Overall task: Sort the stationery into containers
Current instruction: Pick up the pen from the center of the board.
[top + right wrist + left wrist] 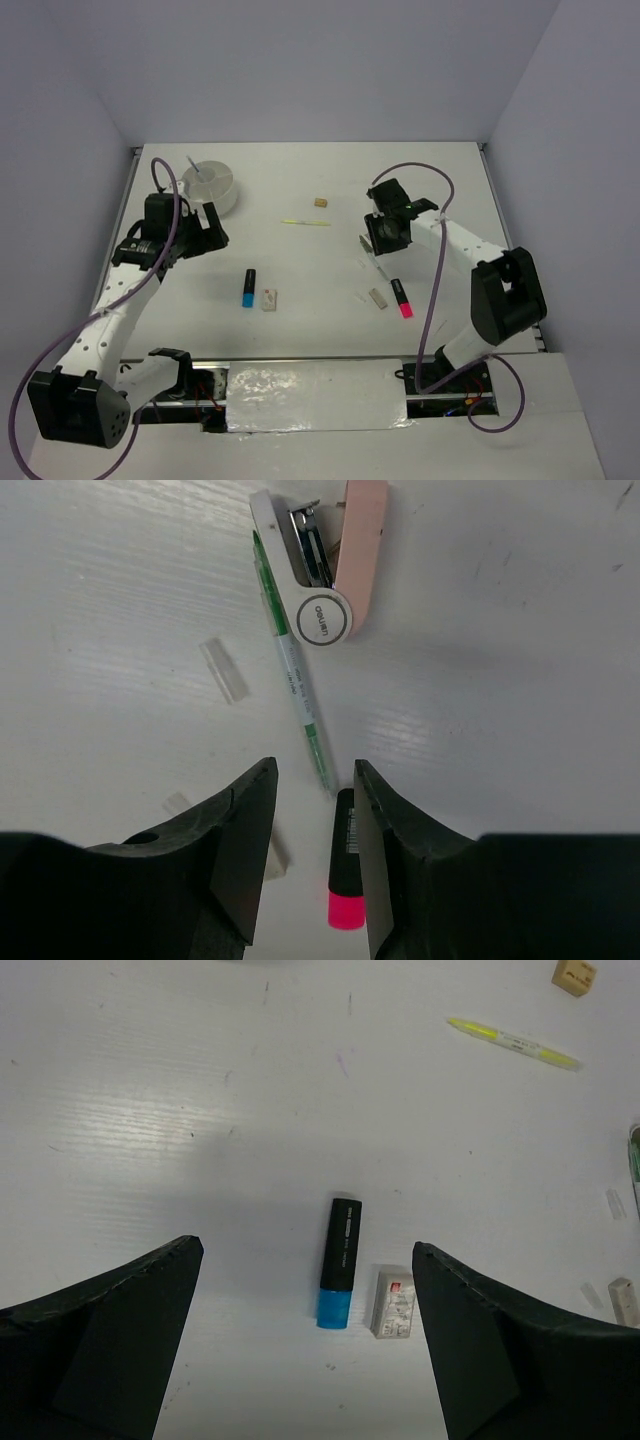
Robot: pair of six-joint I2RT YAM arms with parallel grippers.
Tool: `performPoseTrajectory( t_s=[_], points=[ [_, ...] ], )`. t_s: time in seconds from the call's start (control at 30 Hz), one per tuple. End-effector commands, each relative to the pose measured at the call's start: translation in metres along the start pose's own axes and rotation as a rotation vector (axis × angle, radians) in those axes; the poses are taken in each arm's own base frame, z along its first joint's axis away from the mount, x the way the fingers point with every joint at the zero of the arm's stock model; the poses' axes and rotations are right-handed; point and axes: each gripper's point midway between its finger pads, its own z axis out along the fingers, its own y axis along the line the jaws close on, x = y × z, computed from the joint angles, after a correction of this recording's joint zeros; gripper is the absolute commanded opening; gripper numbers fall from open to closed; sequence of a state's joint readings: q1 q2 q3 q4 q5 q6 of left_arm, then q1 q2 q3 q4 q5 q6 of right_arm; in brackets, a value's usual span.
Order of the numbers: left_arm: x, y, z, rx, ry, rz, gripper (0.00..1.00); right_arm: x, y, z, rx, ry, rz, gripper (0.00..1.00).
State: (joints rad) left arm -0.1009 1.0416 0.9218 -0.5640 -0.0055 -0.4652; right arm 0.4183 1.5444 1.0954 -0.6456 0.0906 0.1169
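Centre the half-open, empty right gripper [315, 780] over the green-and-white pen [292, 670] running from upper centre to mid-frame, lower, then pinch squarely across its barrel, leaving the wide-open, empty left gripper [305, 1250] aside.

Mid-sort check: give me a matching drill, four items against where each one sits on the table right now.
1 blue-and-black marker
2 tan eraser
3 pink highlighter
4 white cup

A far-left part of the table
B beside the white eraser
C just beyond the yellow-green stick
D by the green pen's tip

Pairs: 1-B, 2-C, 3-D, 4-A
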Motion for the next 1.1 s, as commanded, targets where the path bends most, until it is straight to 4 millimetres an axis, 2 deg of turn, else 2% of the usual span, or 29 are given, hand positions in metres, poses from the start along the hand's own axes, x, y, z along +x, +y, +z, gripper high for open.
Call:
performPoseTrajectory(
  t_s=[0.0, 0.33, 0.53, 1.07],
  points=[
    [-0.015, -0.011, -0.01, 0.061, -0.071, 0.043, 0.99, -0.002, -0.003, 0.005, 0.027, 0.033, -0.026, 0.44],
    [-0.013, -0.017, -0.013, 0.101, -0.074, 0.051, 0.99, 0.004, -0.002, 0.018, 0.024, 0.039, -0.028, 0.43],
    [-0.012, -0.023, -0.019, 0.118, -0.091, 0.074, 0.99, 0.009, 0.002, 0.032, 0.01, 0.071, -0.032, 0.41],
    [-0.008, -0.028, -0.017, 0.133, -0.072, 0.094, 0.99, 0.021, 0.009, 0.064, 0.013, 0.139, -0.049, 0.35]
  ],
)
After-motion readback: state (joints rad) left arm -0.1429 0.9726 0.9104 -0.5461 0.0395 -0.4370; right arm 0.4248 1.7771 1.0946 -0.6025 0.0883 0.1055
